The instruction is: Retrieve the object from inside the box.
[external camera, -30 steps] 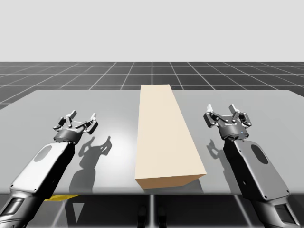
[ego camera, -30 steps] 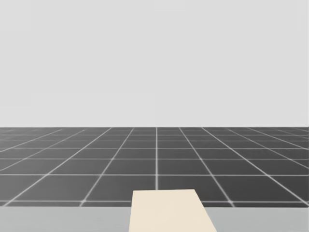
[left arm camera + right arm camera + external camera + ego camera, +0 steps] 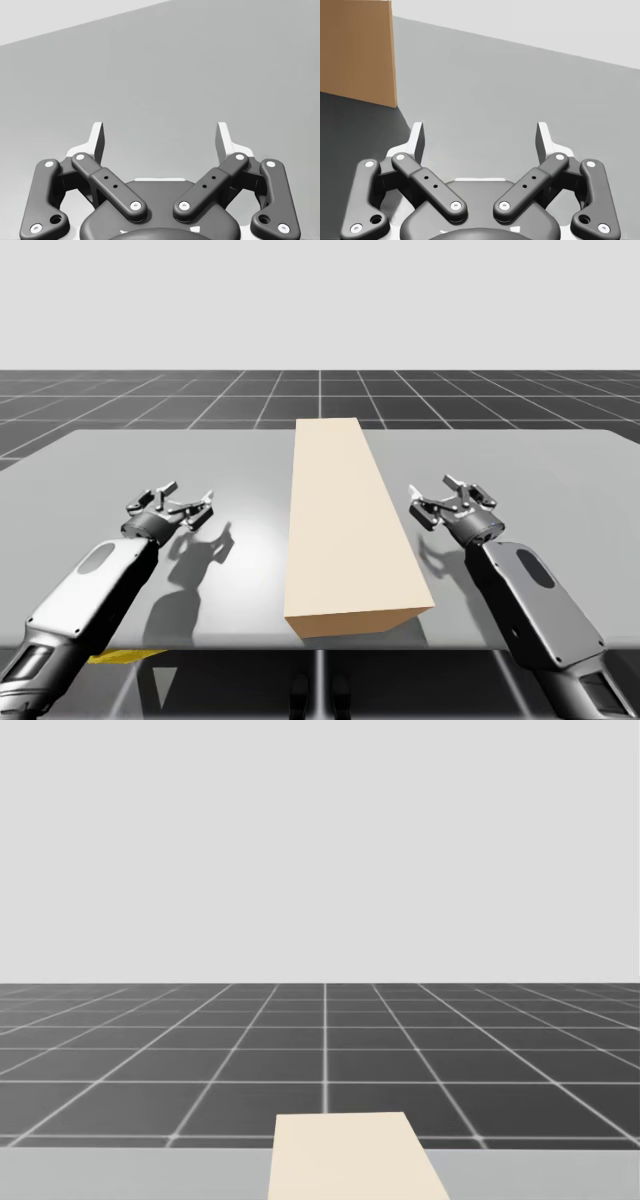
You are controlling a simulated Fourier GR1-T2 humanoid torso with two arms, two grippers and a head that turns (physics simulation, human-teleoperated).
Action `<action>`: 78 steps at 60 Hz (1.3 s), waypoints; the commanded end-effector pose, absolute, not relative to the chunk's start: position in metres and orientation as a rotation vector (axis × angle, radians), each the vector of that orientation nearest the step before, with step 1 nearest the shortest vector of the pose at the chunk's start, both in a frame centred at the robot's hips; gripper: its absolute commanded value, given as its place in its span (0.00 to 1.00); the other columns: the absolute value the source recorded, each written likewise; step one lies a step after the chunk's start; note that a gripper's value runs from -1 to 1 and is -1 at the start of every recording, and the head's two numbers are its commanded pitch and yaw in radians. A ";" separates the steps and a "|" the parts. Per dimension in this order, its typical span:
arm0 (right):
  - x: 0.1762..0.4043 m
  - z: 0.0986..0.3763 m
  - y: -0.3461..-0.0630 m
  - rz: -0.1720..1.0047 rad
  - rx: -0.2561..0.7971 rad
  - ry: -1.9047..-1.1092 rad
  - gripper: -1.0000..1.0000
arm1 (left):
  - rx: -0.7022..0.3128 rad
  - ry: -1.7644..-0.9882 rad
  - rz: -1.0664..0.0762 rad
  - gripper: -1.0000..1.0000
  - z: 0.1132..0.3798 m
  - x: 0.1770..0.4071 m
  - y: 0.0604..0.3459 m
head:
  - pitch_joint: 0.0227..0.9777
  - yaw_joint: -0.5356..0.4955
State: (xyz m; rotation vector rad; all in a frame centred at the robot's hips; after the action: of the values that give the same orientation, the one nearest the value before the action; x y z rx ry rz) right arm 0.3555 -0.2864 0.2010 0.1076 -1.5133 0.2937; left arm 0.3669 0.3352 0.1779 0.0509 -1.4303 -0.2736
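Well, my left gripper (image 3: 183, 499) hangs low over the grey table (image 3: 90, 465). Its two fingers are spread wide apart with nothing between them, and only bare tabletop lies ahead of them. Off to its right, well apart from it, lies the box (image 3: 350, 520): long, pale and flat on the table, running away from me between my two grippers. Its top is one closed face, so I cannot tell what is inside. My right gripper (image 3: 445, 498) hovers near the box's right side, not touching it. Its fingers also stand wide apart and empty. In the right wrist view the box's brown side (image 3: 357, 50) rises ahead of that gripper and to its left, clear of the fingers, with its shadow reaching toward them. Beyond the table stretches a dark tiled floor (image 3: 200, 1060).
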 end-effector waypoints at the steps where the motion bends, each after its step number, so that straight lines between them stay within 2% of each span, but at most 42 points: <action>1: 0.339 0.172 -0.257 0.531 0.290 -1.385 0.00 | -0.022 -1.331 -0.447 0.00 0.159 0.360 0.317 | 0.08 0.53; 2: 0.335 0.171 -0.252 0.584 0.295 -1.406 0.00 | -0.044 -1.335 -0.507 0.00 0.158 0.356 0.311 | 0.08 0.53; 8: 0.323 0.165 -0.235 0.733 0.364 -1.412 0.00 | -0.121 -1.313 -0.676 0.00 0.155 0.343 0.293 | 0.08 0.53; 13: 0.315 0.164 -0.223 0.802 0.413 -1.422 0.00 | -0.181 -1.299 -0.769 0.00 0.154 0.334 0.282 | 0.08 0.52; 15: 0.310 0.164 -0.214 0.832 0.474 -1.422 0.00 | -0.219 -1.299 -0.820 0.00 0.154 0.329 0.277 | 0.08 0.52; 21: 0.302 0.161 -0.194 0.905 0.551 -1.450 0.00 | -0.281 -1.294 -0.892 0.00 0.155 0.320 0.266 | 0.08 0.52; 31: 0.306 0.155 -0.179 0.903 0.656 -1.447 0.00 | -0.266 -1.284 -0.902 0.00 0.151 0.320 0.263 | 0.08 0.52; 38: 0.311 0.141 -0.173 0.891 0.647 -1.421 0.00 | -0.259 -1.278 -0.908 0.00 0.149 0.320 0.262 | 0.09 0.51; 41: 0.314 0.138 -0.173 0.878 0.636 -1.442 0.00 | -0.257 -1.276 -0.909 0.00 0.149 0.320 0.262 | 0.09 0.51; 47: 0.321 0.131 -0.172 0.826 0.665 -1.412 0.00 | -0.251 -1.271 -0.918 0.00 0.148 0.320 0.261 | 0.10 0.50; 61: 0.344 0.116 -0.164 0.803 0.688 -1.339 0.00 | -0.241 -1.260 -0.937 0.00 0.145 0.320 0.259 | 0.12 0.50; 78: 0.372 0.106 -0.128 0.902 0.713 -1.253 0.00 | -0.227 -1.252 -0.965 0.00 0.143 0.319 0.256 | 0.14 0.50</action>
State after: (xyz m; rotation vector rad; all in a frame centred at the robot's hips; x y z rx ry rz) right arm 0.3582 -0.1471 0.1137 0.6903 -1.2938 0.8658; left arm 0.3196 0.2575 0.1449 -0.2355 -1.2569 -0.9483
